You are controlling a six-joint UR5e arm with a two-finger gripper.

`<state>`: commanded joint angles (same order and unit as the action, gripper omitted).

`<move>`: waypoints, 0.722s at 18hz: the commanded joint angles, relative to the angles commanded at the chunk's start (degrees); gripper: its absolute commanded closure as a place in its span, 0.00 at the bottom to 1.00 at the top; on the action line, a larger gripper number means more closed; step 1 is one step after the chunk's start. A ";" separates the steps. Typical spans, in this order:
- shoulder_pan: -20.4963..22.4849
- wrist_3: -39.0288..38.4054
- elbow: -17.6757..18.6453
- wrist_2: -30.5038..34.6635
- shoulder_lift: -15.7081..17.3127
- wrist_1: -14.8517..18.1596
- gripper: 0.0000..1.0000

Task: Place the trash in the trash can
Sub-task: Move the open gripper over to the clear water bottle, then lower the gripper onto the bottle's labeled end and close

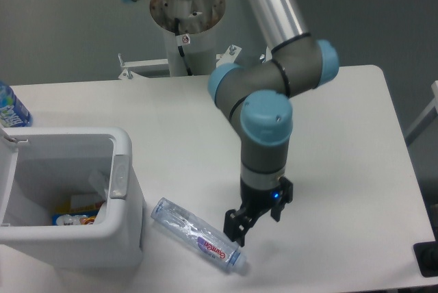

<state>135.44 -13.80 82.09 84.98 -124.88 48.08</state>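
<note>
White and matte, the table (342, 135) carries a clear plastic bottle (197, 234) lying on its side near the front edge, pink-red label up, pale blue cap pointing right (lying flat, it would likely roll). Just beside its cap end hangs the gripper (255, 218), jaws parted and empty, presumably lining up a grasp. Left stands the trash can (123, 170), smooth white plastic with rounded corners, open, some items already inside.

Single fixed camera, high, front of table (171, 111), angled down toward arm base. Moderate range. Gripper (256, 216) lower centre; bin (123, 170) to its left.
</note>
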 joint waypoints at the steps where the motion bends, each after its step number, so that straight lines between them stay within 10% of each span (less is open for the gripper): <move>1: -0.61 -0.44 -0.35 0.36 -0.36 0.00 0.00; 13: -2.73 -3.16 -5.79 4.32 -5.81 0.00 0.00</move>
<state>132.71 -16.96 76.30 89.30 -130.69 48.08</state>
